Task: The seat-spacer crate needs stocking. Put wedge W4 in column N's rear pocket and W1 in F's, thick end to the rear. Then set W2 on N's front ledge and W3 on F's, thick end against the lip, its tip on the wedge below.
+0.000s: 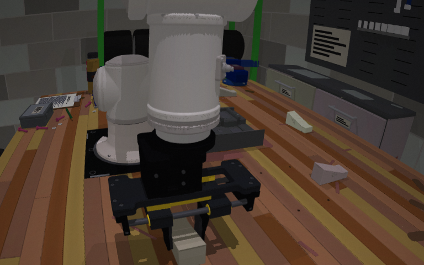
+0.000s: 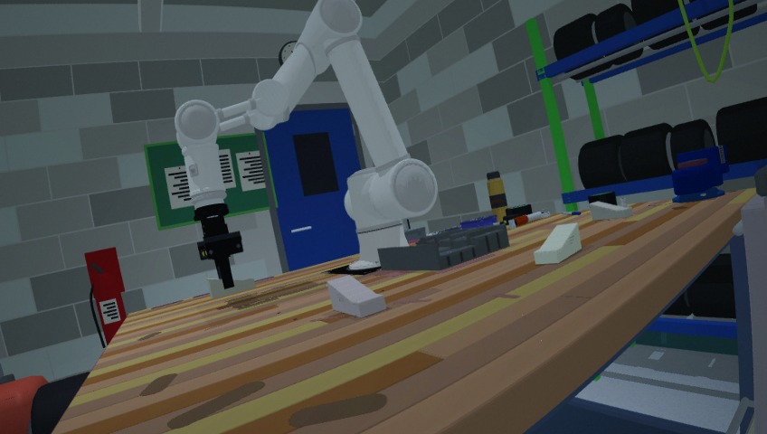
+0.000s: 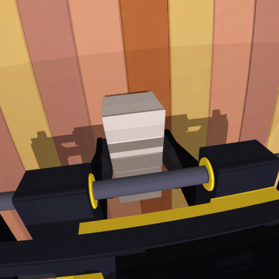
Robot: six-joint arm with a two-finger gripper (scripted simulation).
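At the near end of the striped workbench a pale wedge (image 1: pixel 187 245) (image 2: pixel 231 286) (image 3: pixel 134 135) is held just above the bench top, its label hidden. The dark grey seat-spacer crate (image 1: pixel 234 129) (image 2: pixel 447 248) stands beside the arm's base. Three more pale wedges lie loose on the bench: one (image 1: pixel 328 172) (image 2: pixel 355 297) mid-bench, one (image 1: pixel 298 122) (image 2: pixel 560 243) farther along, and one (image 2: pixel 608 210) near the far end. My gripper (image 1: pixel 184 232) (image 2: pixel 227 279) (image 3: pixel 134 149) stands straight down over the near wedge, closed and gripping it by its sides.
The arm's white base (image 1: pixel 125 109) stands on a black plate behind the gripper. A grey box (image 1: pixel 36 115), a clipboard (image 1: pixel 58 100) and small pink fasteners lie at the bench's left corner. A blue vise (image 1: pixel 237 73) stands at the far end, cabinets (image 1: pixel 344 103) along the right.
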